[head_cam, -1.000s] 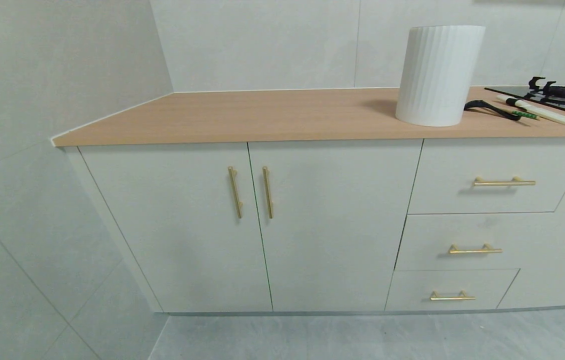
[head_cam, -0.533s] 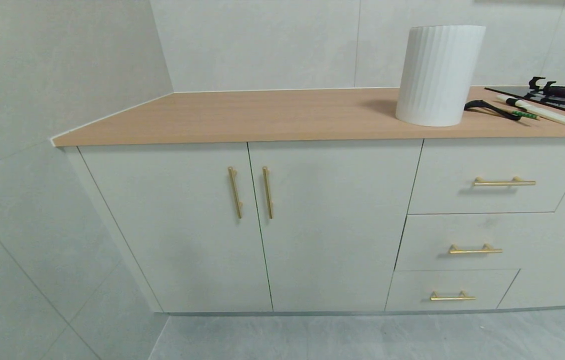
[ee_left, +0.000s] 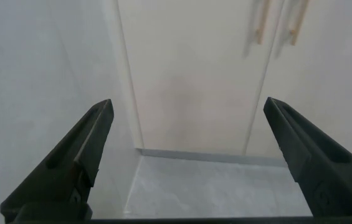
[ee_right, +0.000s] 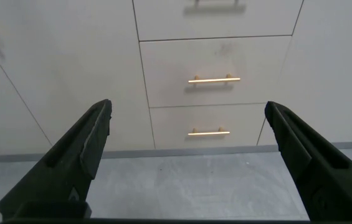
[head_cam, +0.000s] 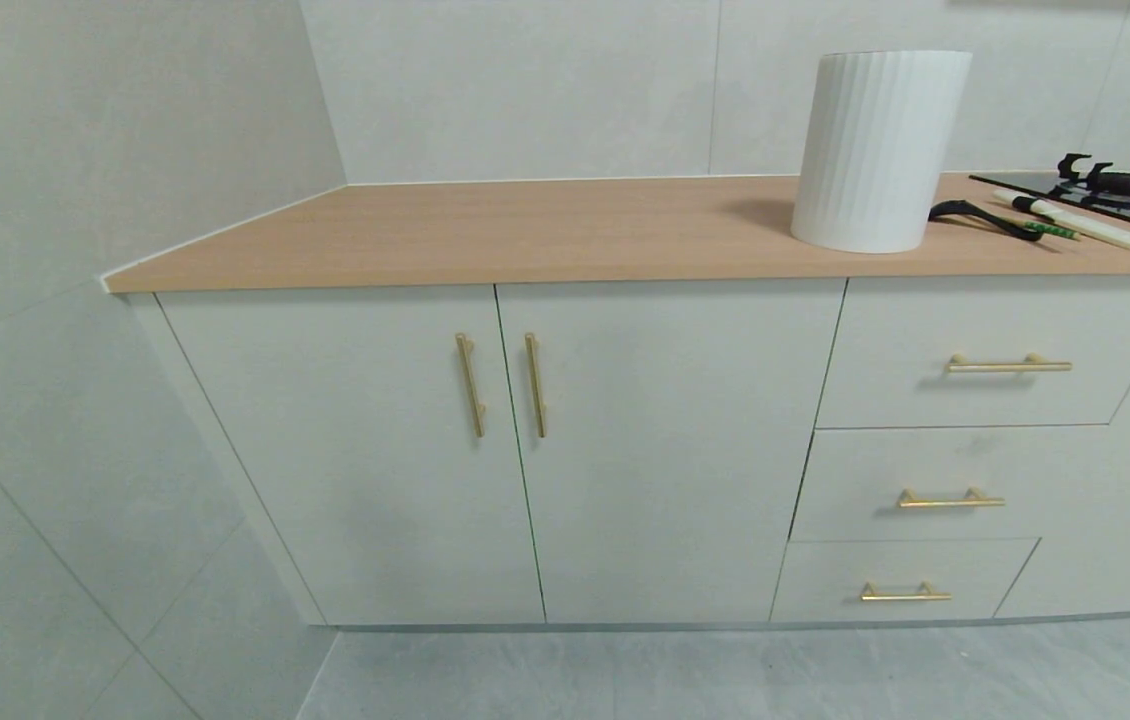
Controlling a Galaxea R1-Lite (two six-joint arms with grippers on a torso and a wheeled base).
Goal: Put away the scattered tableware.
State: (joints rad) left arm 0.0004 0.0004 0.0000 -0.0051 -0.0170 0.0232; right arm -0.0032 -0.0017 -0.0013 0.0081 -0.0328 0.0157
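The scattered tableware lies at the right end of the wooden tabletop, between a tall white ribbed container and the gas stove: a black-handled utensil curving out from just beside the container's base, a thin green-marked stick, and a long white utensil lying slantwise near the stove's edge. All three look light, stiff and slim, and they lie flat, so they will likely be slippery to pinch. The safest hold is probably across the middle of each handle, from above, with the fingers closing across the narrow width. The ribbed container seems the likely place for them, and being tall and probably ceramic it could tip or chip if knocked. The left gripper hangs low before the cabinet doors, fingers wide apart and empty. The right gripper faces the drawers, its fingers likewise spread on nothing, well apart from the tableware.
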